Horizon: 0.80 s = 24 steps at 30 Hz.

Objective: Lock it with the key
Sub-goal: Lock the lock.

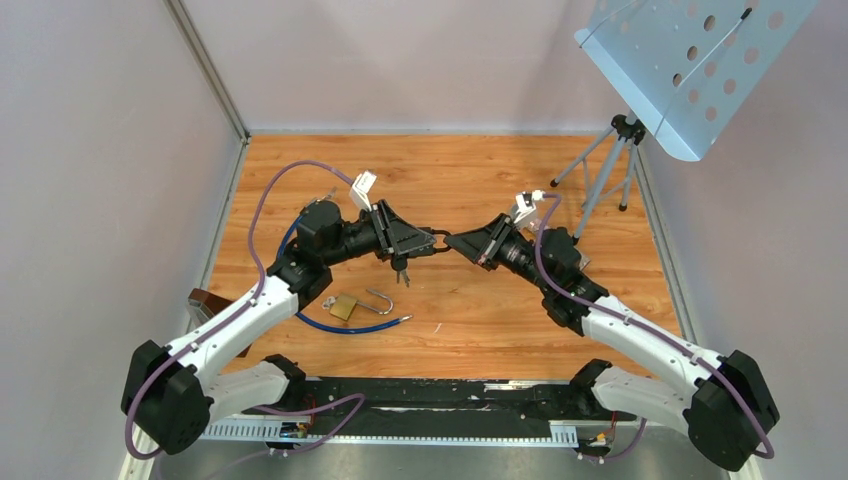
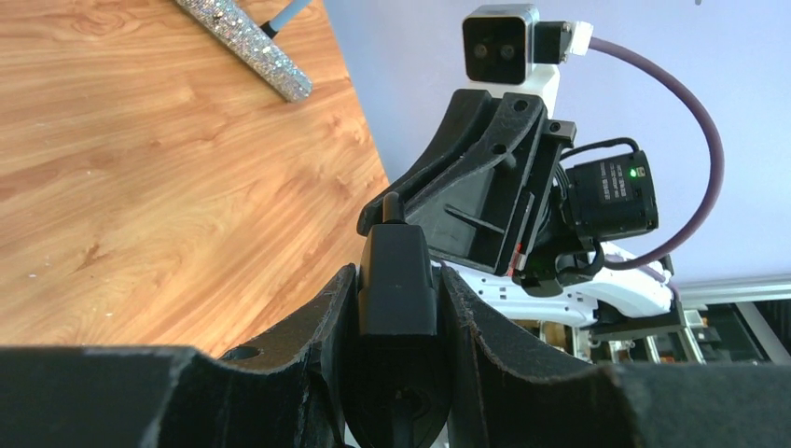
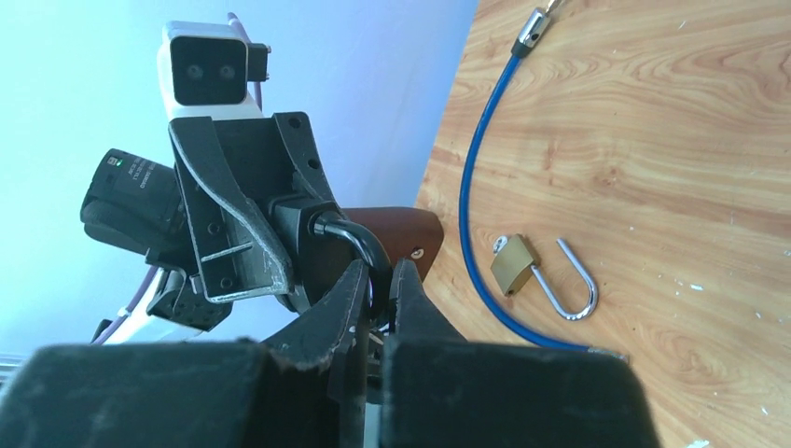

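Wood-grain surface (image 1: 480,310). Left claw (image 2: 396,280) grasping black padlock (image 2: 396,308) by body, mid-air btwn arms. Right claw (image 3: 380,271) clenched at black curved shackle (image 3: 350,233); pinched item unclear. Lock prob. heavy, rigid, slick: hold flat body sides. Brass padlock (image 1: 344,307) lies open on surface.

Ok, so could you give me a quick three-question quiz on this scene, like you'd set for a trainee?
1. Multiple choice: what is the left end effector gripping?
A) a black padlock
B) a screwdriver
C) a plastic cup

2. True or false: the brass padlock lying on the table has its shackle snapped shut.

3. Fill in the blank: the brass padlock lies beside a ___ cable.

Key
1. A
2. False: its shackle stands open.
3. blue
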Each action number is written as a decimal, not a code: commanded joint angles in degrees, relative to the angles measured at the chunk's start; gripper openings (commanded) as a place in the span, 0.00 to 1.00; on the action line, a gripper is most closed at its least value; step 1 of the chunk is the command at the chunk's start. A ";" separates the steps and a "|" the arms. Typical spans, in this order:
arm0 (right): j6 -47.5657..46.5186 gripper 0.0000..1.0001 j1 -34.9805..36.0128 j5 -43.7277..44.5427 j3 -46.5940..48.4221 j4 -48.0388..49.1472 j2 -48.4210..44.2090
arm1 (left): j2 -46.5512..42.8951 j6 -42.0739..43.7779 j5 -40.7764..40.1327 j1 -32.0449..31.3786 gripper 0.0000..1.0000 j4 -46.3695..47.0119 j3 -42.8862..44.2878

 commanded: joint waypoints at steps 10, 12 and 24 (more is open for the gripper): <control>1.12 0.00 12.71 -17.32 2.41 24.25 -1.15 | 7.28 1.77 5.75 -6.21 0.00 11.44 1.76; 0.55 0.00 12.88 -17.87 2.43 24.25 -1.35 | 9.02 2.84 6.46 -6.17 0.00 11.51 3.10; 1.15 0.00 13.97 -16.90 1.93 25.93 -1.11 | 17.59 4.03 8.37 -8.03 0.00 15.70 7.88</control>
